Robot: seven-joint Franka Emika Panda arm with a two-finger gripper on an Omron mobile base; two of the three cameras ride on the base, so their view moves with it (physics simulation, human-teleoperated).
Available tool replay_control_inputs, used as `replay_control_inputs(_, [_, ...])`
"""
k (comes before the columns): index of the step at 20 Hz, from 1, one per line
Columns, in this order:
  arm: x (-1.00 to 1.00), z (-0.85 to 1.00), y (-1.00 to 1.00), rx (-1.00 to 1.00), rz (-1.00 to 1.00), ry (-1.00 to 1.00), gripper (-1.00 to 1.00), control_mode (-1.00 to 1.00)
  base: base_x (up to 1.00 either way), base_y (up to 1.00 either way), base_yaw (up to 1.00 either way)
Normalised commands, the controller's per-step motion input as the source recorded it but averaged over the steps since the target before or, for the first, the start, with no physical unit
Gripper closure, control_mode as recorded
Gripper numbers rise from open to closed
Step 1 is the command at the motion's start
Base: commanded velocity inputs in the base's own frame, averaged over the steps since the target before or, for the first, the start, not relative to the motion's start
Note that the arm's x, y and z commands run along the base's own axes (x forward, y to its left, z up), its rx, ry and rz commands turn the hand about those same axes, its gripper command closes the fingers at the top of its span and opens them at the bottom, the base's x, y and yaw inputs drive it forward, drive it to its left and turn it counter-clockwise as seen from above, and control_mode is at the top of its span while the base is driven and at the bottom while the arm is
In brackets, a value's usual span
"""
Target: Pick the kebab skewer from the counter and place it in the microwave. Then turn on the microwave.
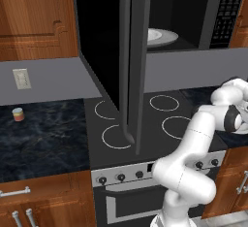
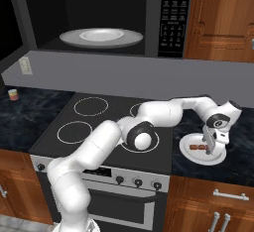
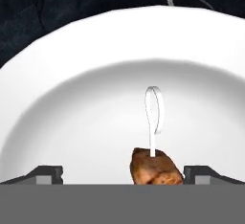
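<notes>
The kebab skewer lies on a white plate on the counter right of the stovetop. Its brown meat end is at the bottom of the hand view and its white loop handle points up. My gripper hangs low over that plate, open, its two tips standing wide on either side of the skewer without touching it. The microwave above the stove stands with its door swung wide open. A white plate sits inside, and the keypad is at its right.
The black stovetop with white rings lies under the open microwave door, which juts out over it in the left base view. A small striped yellow-red cylinder stands on the left counter near a wall outlet. Wooden cabinets flank the microwave.
</notes>
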Motion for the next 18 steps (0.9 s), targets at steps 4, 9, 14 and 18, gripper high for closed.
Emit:
replay_control_inputs(4, [0.23,-0.36,0.03,-0.06,-0.1,0.04,1.0,-1.0,0.0,0.0,0.0])
replay_control_inputs(9, [0.21,-0.27,0.06,-0.05,-0.1,0.04,1.0,-1.0,0.0,0.0,0.0])
replay_control_inputs(14, [0.0,-0.04,0.0,-0.05,-0.1,0.0,1.0,-1.0,0.0,0.0,0.0])
replay_control_inputs(18, [-0.23,0.08,0.0,-0.04,-0.09,-0.01,1.0,-1.0,0.0,0.0,0.0])
